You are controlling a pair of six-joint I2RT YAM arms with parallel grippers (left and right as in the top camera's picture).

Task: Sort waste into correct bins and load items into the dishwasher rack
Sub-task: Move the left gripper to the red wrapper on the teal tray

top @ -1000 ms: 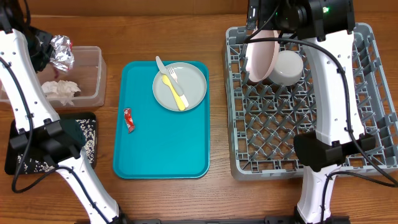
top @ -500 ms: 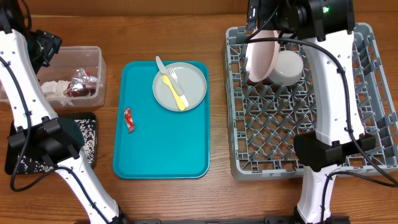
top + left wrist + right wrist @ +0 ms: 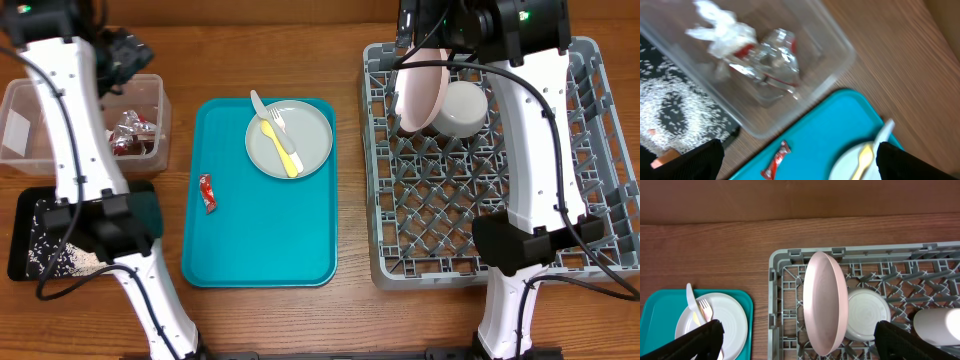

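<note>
The crumpled foil ball (image 3: 772, 55) and the white napkin (image 3: 722, 27) lie in the clear tub (image 3: 150, 95). My left gripper (image 3: 800, 165) hangs open and empty above the tub's back right part. A red packet (image 3: 207, 192) lies on the teal tray. Rice (image 3: 675, 105) and an orange cube (image 3: 662, 159) sit in the black tray (image 3: 25, 200). The grey-green plate (image 3: 305, 140) carries a yellow spoon (image 3: 280, 145) and pale cutlery (image 3: 260, 103). My right gripper (image 3: 802, 342) is open above the rack (image 3: 600, 150), over a pink plate (image 3: 825, 305) standing on edge.
A white bowl (image 3: 867, 315) and a white cup (image 3: 940, 325) stand in the rack beside the pink plate. The teal tray (image 3: 260, 240) lies between the bins and the rack. My left arm's white links (image 3: 75, 130) cross over the clear tub.
My left gripper opened and let the foil ball drop into the clear tub. The left arm then swung to the right over the tub. The right arm stayed still.
</note>
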